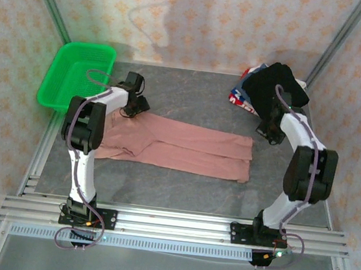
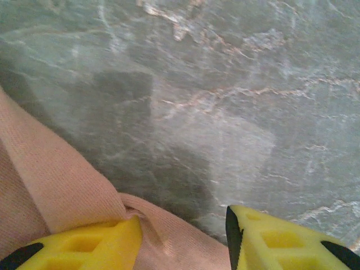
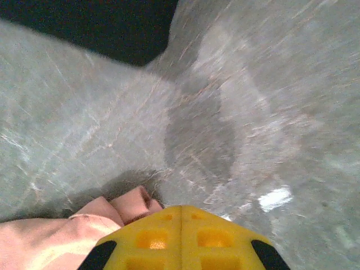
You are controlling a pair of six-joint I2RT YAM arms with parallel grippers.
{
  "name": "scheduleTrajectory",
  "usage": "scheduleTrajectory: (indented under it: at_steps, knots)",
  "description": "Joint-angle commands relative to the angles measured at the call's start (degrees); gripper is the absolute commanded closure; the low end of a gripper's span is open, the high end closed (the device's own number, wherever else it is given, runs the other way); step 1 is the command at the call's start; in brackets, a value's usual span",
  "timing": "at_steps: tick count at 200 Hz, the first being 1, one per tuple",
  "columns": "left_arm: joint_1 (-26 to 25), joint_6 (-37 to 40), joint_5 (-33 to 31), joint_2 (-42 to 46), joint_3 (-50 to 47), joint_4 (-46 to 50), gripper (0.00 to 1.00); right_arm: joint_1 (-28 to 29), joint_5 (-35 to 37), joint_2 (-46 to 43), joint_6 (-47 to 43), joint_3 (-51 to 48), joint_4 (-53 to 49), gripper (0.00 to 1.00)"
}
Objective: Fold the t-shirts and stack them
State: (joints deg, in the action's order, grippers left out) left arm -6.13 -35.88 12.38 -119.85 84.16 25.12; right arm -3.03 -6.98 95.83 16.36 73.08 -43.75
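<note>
Left fingers [image 2: 84, 244] half parted over pink shirt [image 2: 50, 180] edge, right fingers [image 3: 152, 239] closed beside its corner

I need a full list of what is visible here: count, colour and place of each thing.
pink shirt: 1, pink, folded long across table's middle
black shirt: 1, black, atop far right pile
printed shirt: at least 1, red, white, blue, under black shirt
basket: 1, green, far left corner
table: 1, grey marbled, under everything
left arm: 1, white and black, near left
right arm: 1, white and black, near right
left claw: 1, yellow, open, over pink shirt's left end
right claw: 1, yellow, shut, at pink shirt's right end
</note>
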Motion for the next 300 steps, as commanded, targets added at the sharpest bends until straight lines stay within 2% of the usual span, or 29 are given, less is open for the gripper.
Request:
scheduleTrajectory:
  at_steps: [1, 14, 30, 46, 58, 85, 106, 132, 144, 164, 188, 209, 254, 300]
  knots:
    - [1.1, 1.9, -3.1, -1.5, -3.2, 3.6, 0.54, 0.0, 6.3, -2.6, 4.6, -0.5, -3.0, 1.00]
    - [1.1, 2.3, -0.9, -1.4, -3.9, 1.6, 0.54, 0.0, 4.8, -2.1, 4.9, -0.9, -2.0, 1.00]
    - [0.8, 3.0, 1.2, -1.7, -3.8, 0.5, 0.53, 0.0, -2.4, 0.6, 3.9, -1.4, 1.2, 1.00]
    - [0.4, 4.0, 1.1, -2.1, -3.0, 1.6, 0.53, 0.0, -10.4, 4.5, 3.3, -0.5, 3.3, 0.64]
    - [0.4, 4.5, 1.3, -2.0, -3.0, 1.8, 0.53, 0.0, -13.6, 6.3, 2.4, -0.3, 5.5, 0.48]
    - [0.4, 4.9, 1.9, -1.8, -3.3, 1.7, 0.53, 0.3, -16.5, 10.9, -2.8, 3.2, 3.9, 0.36]
    - [0.5, 5.0, 2.0, -1.8, -3.6, 1.4, 0.53, 0.5, -18.0, 13.4, -4.8, 4.1, 3.7, 0.34]
    - [0.4, 4.9, 1.8, -1.6, -3.8, 1.5, 0.53, 0.6, -20.4, 13.9, -3.5, 2.5, 6.2, 0.36]
    - [0.4, 4.9, 1.8, -1.5, -3.9, 1.6, 0.54, 0.7, -21.1, 13.8, -2.8, 1.7, 7.3, 0.40]
    - [0.4, 5.0, 1.6, -1.7, -4.3, 1.4, 0.54, 0.8, -21.6, 15.0, -2.6, 1.2, 7.2, 0.62]
    - [0.7, 4.9, 0.9, -1.9, -4.6, 1.7, 0.54, 0.6, -17.8, 14.1, -1.4, 0.9, 6.3, 1.00]
    - [1.1, 4.9, 0.7, -1.8, -5.0, 2.0, 0.56, 0.0, -13.4, 11.0, 0.6, 1.9, 3.7, 1.00]
    - [1.1, 3.0, -1.2, -1.4, -4.9, 2.6, 0.67, 0.1, 1.9, 1.7, 8.7, 2.0, -4.3, 1.00]
    - [0.7, 3.7, -2.0, -1.5, -4.2, 3.6, 0.71, -0.5, 10.5, -2.0, 12.7, 0.8, -5.1, 1.00]
